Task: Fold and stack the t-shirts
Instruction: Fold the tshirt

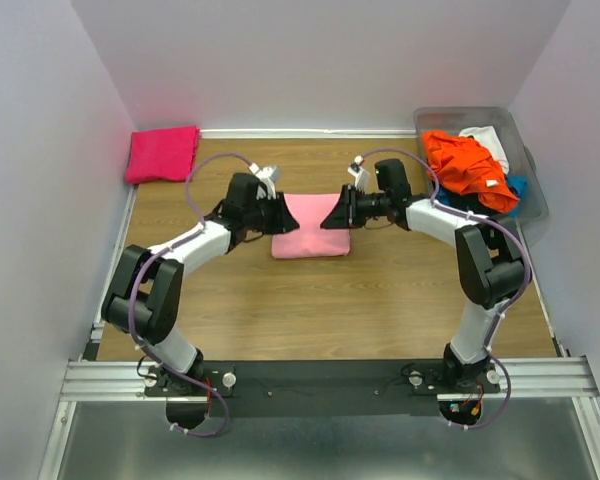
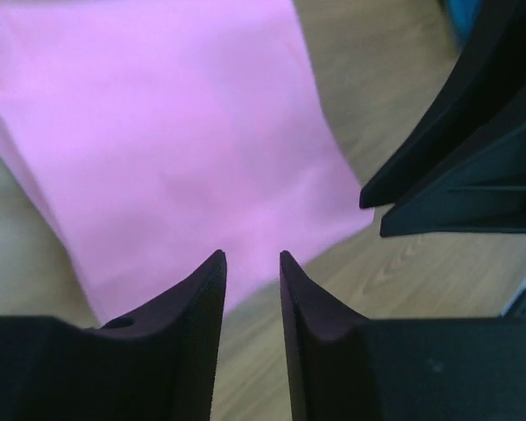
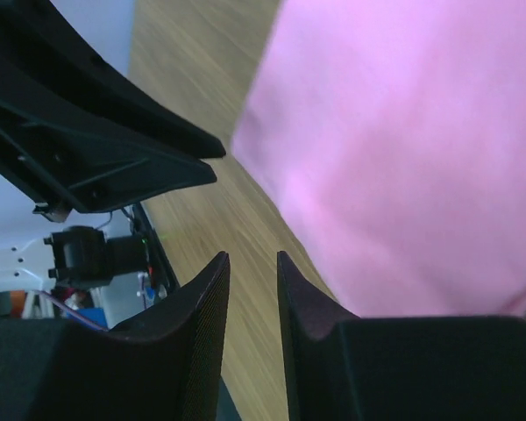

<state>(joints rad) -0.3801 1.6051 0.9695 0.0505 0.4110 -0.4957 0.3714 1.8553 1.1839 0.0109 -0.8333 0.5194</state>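
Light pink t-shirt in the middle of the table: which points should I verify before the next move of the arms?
1. Fold: the light pink t-shirt lies folded flat: ok.
2. The left gripper is empty, jaws slightly apart: ok.
3. The right gripper is empty, jaws slightly apart: ok.
4. Fingertips clear of the cloth: cannot tell.
5. Stacked on the hot-pink t-shirt: not ok, they lie apart.
6. The bin emptied: not ok, an orange t-shirt lies crumpled inside.
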